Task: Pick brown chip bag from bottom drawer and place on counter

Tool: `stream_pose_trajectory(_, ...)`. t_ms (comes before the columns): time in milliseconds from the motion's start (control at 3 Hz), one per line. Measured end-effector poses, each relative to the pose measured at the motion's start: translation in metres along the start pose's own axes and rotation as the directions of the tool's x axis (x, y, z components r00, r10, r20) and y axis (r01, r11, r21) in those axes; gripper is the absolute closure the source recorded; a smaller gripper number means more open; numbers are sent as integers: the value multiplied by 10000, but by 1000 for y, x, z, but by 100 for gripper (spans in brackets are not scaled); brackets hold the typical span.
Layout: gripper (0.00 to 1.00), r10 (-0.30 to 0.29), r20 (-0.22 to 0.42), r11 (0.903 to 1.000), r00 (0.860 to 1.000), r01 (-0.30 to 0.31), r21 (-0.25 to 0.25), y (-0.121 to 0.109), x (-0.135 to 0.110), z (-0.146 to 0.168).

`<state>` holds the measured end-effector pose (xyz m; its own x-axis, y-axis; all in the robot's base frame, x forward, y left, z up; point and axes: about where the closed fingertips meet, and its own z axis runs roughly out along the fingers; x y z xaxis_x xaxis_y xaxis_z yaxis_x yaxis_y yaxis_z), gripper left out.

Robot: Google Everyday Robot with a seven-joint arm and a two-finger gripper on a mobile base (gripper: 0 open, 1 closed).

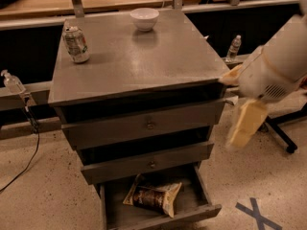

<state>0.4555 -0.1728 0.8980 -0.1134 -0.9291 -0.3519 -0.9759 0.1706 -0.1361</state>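
Note:
The brown chip bag [153, 195] lies flat in the open bottom drawer [163, 220], tilted, with its cream edges showing. The grey counter [144, 56] tops the cabinet above the two partly open drawers with round knobs. My gripper [243, 126] hangs cream-coloured from the white arm [278, 66] at the cabinet's right side, level with the upper drawers. It is above and to the right of the bag and apart from it.
A silver soda can [76, 43] stands at the counter's back left and a white bowl [144, 18] at its back middle. A water bottle [233, 47] and chair legs [283, 133] are at the right, a pump bottle [12, 83] at the left. Blue tape [256, 214] marks the floor.

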Motion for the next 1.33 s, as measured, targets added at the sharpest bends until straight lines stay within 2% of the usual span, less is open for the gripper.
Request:
stream_pose_trajectory(333, 0, -424, 2161, 9947, 9754, 615, -822, 44, -20, 78)
stream_pose_trajectory(667, 0, -788, 3107, 9883, 9472, 1150, -999, 71, -44, 117)
stream_pose_trajectory(1000, 0, -824, 3102, 9879, 9471, 1186, -996, 71, -45, 118)
stream_pose_trajectory(1333, 0, -566, 3735, 9827, 9259, 1177, -1428, 69, -41, 138)
